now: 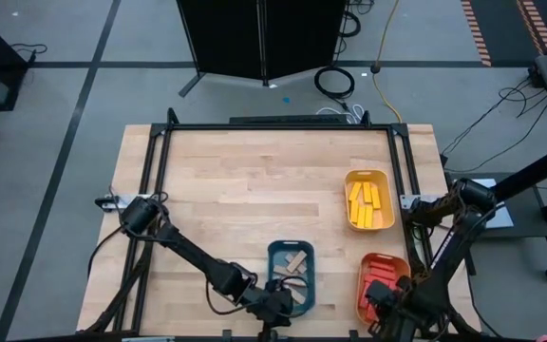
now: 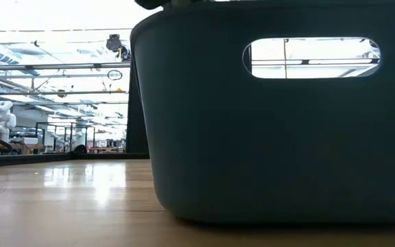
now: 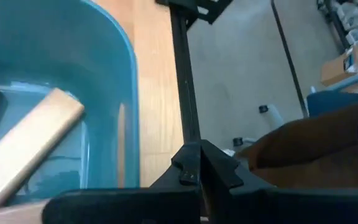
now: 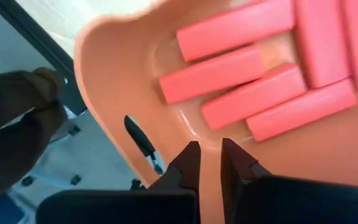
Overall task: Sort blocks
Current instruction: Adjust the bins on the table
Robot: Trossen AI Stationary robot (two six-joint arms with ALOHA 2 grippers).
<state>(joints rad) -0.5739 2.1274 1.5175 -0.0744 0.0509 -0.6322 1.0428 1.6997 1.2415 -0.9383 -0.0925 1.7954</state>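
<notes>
Three trays stand on the wooden table. The blue tray holds tan blocks, the orange tray holds red blocks, and the yellow tray holds yellow blocks. My left gripper is shut and sits at the blue tray's near end, beside its rim and over the table's edge. My right gripper hangs over the orange tray's near end. Its fingers are a narrow gap apart and hold nothing. In the low view the blue tray's wall fills the right two-thirds of the picture.
A black frame rail runs along the table's edge close to my left gripper. A person in brown clothing stands just beyond the near edge and also shows in the right wrist view. Bare wood lies left of the trays.
</notes>
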